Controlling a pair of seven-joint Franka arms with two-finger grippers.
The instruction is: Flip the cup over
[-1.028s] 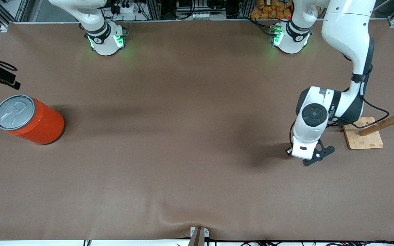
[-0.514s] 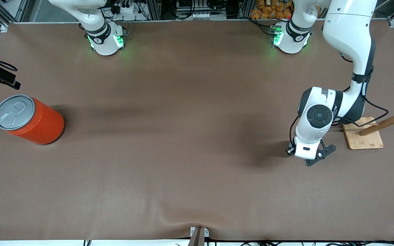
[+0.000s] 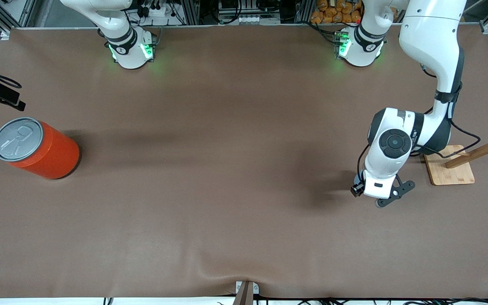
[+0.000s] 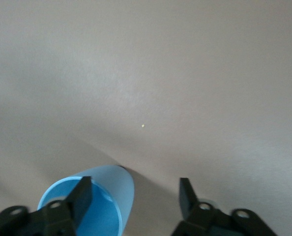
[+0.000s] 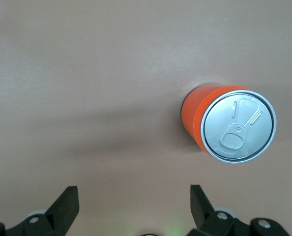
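One cup (image 4: 109,189), one orange can (image 3: 36,148), two pincers.

The left arm reaches out from its base and bends down low over the desk at its own end, its left claw (image 4: 135,196) pointing downward with fingers spread apart. The right arm waits high up; its right claw (image 5: 134,204) hangs with fingers wide apart.

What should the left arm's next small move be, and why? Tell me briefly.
Probably raise the left gripper straight up. Its jaws stand open, the cup stands mouth-up on the table, and one finger overlaps its rim, so sideways motion could tip it. The right gripper waits open over the can.
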